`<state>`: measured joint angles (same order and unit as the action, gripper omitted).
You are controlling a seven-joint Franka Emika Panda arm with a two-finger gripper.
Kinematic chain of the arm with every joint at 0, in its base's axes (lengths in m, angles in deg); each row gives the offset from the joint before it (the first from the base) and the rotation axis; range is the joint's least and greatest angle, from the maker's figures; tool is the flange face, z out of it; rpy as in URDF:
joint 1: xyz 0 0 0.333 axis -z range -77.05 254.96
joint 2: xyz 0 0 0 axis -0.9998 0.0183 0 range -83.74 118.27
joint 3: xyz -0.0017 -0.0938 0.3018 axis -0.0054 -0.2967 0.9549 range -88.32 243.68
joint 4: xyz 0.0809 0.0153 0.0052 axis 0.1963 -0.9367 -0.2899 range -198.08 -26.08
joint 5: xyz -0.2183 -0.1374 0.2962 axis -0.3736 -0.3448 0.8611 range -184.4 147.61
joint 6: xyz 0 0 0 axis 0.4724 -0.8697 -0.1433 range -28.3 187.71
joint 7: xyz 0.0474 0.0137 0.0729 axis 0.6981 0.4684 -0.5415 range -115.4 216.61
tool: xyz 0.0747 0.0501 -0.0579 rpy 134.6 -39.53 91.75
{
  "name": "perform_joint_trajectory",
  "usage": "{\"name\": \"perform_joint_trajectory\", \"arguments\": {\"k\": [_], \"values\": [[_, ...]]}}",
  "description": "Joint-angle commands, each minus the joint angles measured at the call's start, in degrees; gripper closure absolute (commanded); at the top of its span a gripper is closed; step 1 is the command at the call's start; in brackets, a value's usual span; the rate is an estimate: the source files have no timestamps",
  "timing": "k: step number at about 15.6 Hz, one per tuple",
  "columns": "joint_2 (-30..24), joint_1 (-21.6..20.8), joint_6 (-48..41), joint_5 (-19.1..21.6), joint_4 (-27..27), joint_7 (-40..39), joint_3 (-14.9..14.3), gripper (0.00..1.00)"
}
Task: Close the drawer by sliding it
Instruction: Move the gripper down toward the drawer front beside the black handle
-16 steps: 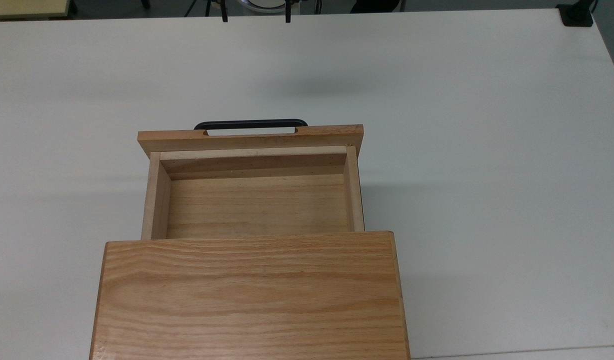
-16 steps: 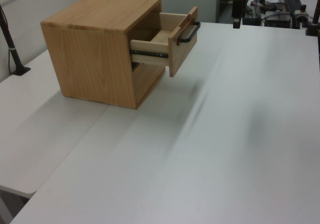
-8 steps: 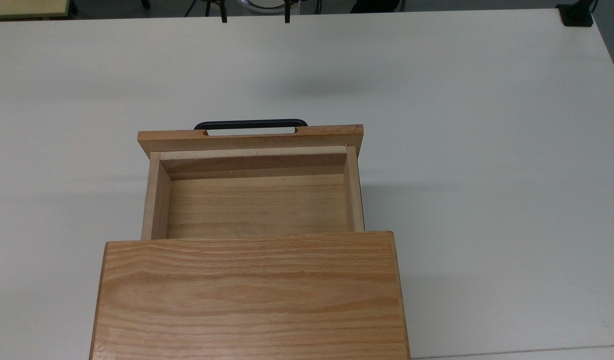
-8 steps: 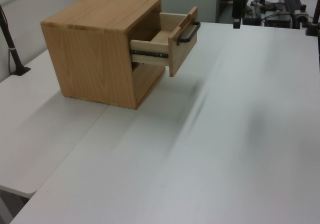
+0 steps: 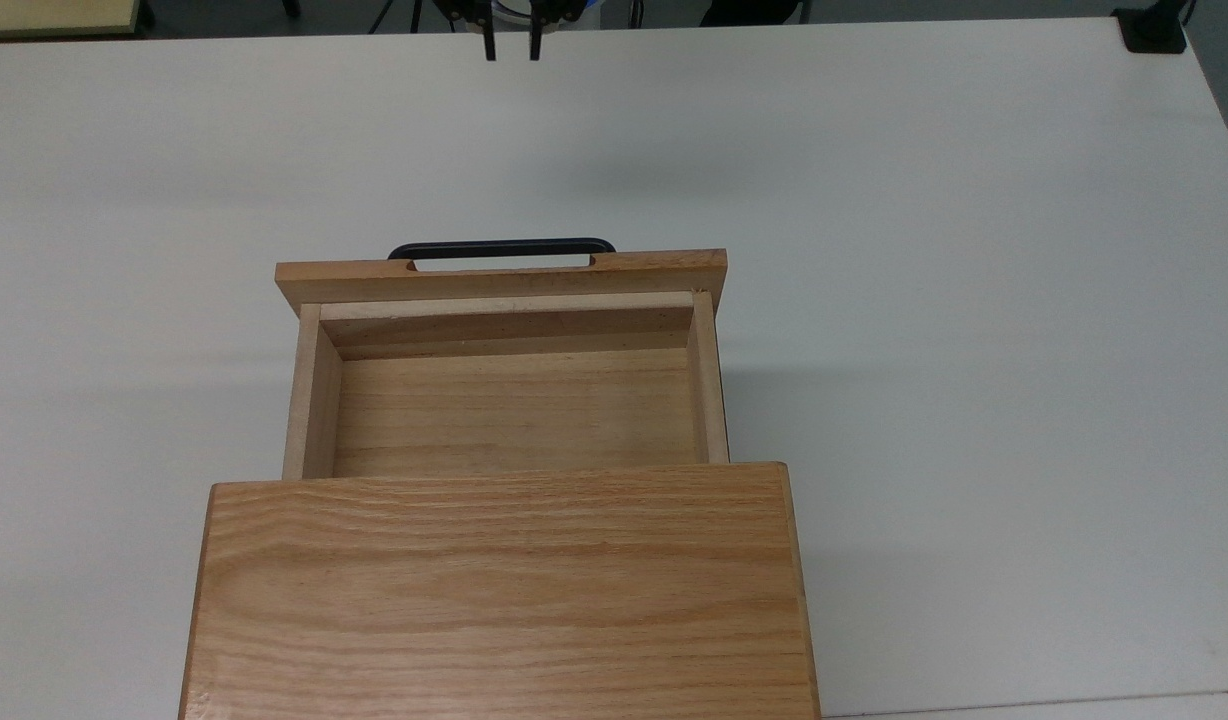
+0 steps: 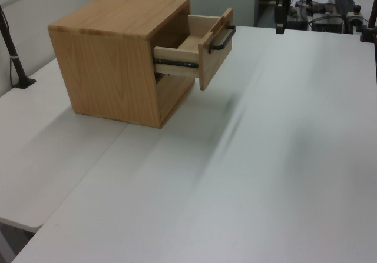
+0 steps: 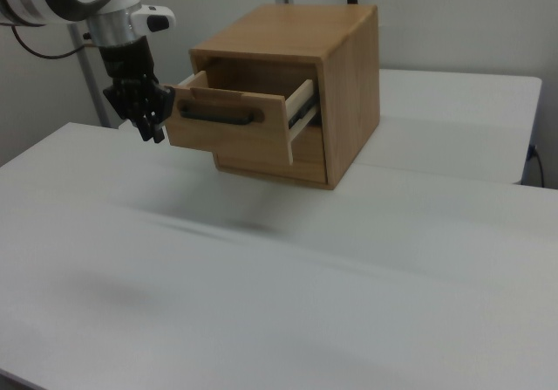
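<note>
Top view: drawer (image 5: 509,385) sticks well out of cabinet (image 5: 499,590), handle (image 5: 501,246) facing gripper (image 5: 510,45), whose fingers sit narrowly apart, holding nothing, well beyond handle. Risk: off-centre push could skew drawer & jam it. Right view adds the front panel (image 7: 228,128) face-on.

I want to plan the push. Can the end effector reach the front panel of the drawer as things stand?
Probably yes. The end effector is apart from the drawer, and only bare table lies between them.
</note>
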<state>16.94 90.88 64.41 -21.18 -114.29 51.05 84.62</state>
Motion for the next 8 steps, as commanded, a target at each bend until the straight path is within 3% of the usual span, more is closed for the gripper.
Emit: {"name": "perform_joint_trajectory", "arguments": {"k": [1,8], "values": [[0.67,-0.43,0.67,0.06,0.54,-1.06,-0.08,1.0],[6.38,0.01,7.07,-0.55,0.89,-0.97,-0.26,1.0]]}}
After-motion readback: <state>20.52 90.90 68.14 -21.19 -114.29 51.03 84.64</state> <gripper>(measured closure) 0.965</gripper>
